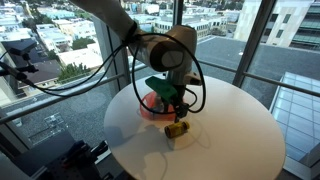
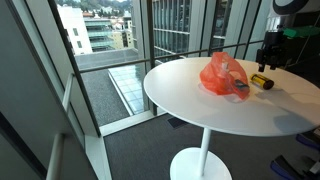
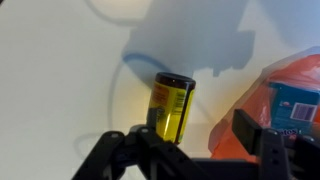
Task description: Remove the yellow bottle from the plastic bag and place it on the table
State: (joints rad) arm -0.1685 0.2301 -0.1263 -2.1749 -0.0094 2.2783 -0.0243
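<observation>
The yellow bottle (image 3: 171, 106) with a dark cap lies on its side on the white round table (image 1: 230, 130), just outside the orange plastic bag (image 3: 262, 112). It also shows in both exterior views (image 1: 178, 129) (image 2: 262, 81), next to the bag (image 1: 152, 103) (image 2: 222, 74). My gripper (image 3: 195, 140) hangs a little above the bottle with its jaws apart and nothing between them. It shows in both exterior views (image 1: 178, 108) (image 2: 270, 55). The bottle's lower end is hidden behind my gripper in the wrist view.
A blue packet (image 3: 296, 104) shows inside the bag. The table stands by tall windows (image 1: 120, 55) with a railing (image 2: 110, 60). A black cable loops round the arm. The table edge (image 2: 160, 95) is near the bag.
</observation>
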